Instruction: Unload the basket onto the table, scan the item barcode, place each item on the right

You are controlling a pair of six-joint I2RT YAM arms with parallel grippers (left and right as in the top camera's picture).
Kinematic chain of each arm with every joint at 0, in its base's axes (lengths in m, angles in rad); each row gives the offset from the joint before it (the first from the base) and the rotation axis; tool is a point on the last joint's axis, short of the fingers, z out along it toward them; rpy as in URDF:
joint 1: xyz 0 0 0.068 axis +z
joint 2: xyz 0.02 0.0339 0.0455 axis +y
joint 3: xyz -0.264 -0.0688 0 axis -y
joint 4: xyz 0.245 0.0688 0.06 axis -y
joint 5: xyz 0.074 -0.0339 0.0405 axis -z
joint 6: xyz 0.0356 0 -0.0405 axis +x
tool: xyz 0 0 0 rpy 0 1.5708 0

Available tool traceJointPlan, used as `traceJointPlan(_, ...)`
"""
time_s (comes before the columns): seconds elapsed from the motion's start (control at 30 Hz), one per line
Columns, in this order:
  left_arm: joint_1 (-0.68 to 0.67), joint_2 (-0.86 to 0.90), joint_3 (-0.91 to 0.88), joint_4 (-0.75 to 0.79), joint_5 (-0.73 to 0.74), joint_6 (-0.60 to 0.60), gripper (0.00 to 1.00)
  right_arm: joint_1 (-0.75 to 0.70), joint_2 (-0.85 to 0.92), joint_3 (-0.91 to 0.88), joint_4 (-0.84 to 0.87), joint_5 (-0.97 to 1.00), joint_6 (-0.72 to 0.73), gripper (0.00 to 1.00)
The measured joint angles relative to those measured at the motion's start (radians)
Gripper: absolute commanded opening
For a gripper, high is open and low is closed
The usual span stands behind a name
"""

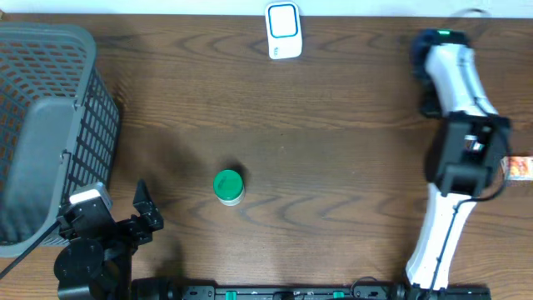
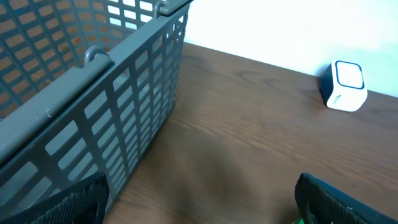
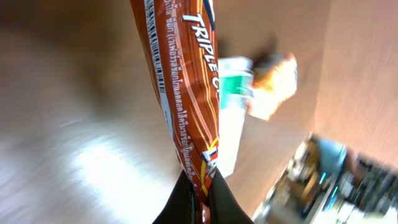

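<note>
One packet (image 3: 180, 93), gripped.
The right gripper (image 3: 200, 202) is pinching its end, well apart from the scanner (image 1: 283, 31); the left gripper (image 2: 199, 208) is gaping wide.

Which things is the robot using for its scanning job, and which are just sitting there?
For the job:
- brown snack packet, pinched in the right gripper, barcode on its side
- white scanner

Just lying about, for now:
- green-lidded jar
- grey basket

place: checkout-style robot bench | evidence: wooden table (image 1: 350, 142), grey shopping basket (image 1: 93, 137), white barcode scanner (image 1: 284, 31)
</note>
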Motion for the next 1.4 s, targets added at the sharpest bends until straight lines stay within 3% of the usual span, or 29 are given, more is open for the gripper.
traceJointPlan(0.27, 0.0, 0.0, 0.0, 0.0, 0.0, 0.0, 0.96, -0.172, 0.0, 0.0, -0.041, -0.034, 0.089, 0.02)
traceJointPlan(0.33, 0.0, 0.0, 0.0, 0.0, 0.0, 0.0, 0.96, -0.179, 0.0, 0.0, -0.04, -0.053, 0.101, 0.46)
traceJointPlan(0.37, 0.0, 0.0, 0.0, 0.0, 0.0, 0.0, 0.96, -0.179, 0.0, 0.0, -0.041, -0.059, 0.1, 0.61)
traceJointPlan(0.4, 0.0, 0.0, 0.0, 0.0, 0.0, 0.0, 0.96, -0.177, 0.0, 0.0, -0.042, -0.064, 0.1, 0.86)
traceJointPlan(0.43, 0.0, 0.0, 0.0, 0.0, 0.0, 0.0, 0.96, -0.175, 0.0, 0.0, -0.041, -0.066, 0.099, 0.99)
traceJointPlan(0.8, 0.0, 0.0, 0.0, 0.0, 0.0, 0.0, 0.96, -0.073, -0.061, 0.034, -0.026, -0.172, 0.091, 0.99)
traceJointPlan(1.03, 0.0, 0.0, 0.0, 0.0, 0.0, 0.0, 0.96, 0.125, -0.235, 0.058, -0.011, -0.568, 0.092, 0.99)
traceJointPlan(1.27, 0.0, 0.0, 0.0, 0.0, 0.0, 0.0, 0.96, 0.347, -0.254, 0.061, 0.019, -1.068, 0.1, 0.98)
traceJointPlan(1.4, 0.0, 0.0, 0.0, 0.0, 0.0, 0.0, 0.96, 0.503, -0.254, 0.061, -0.021, -1.125, 0.332, 0.99)
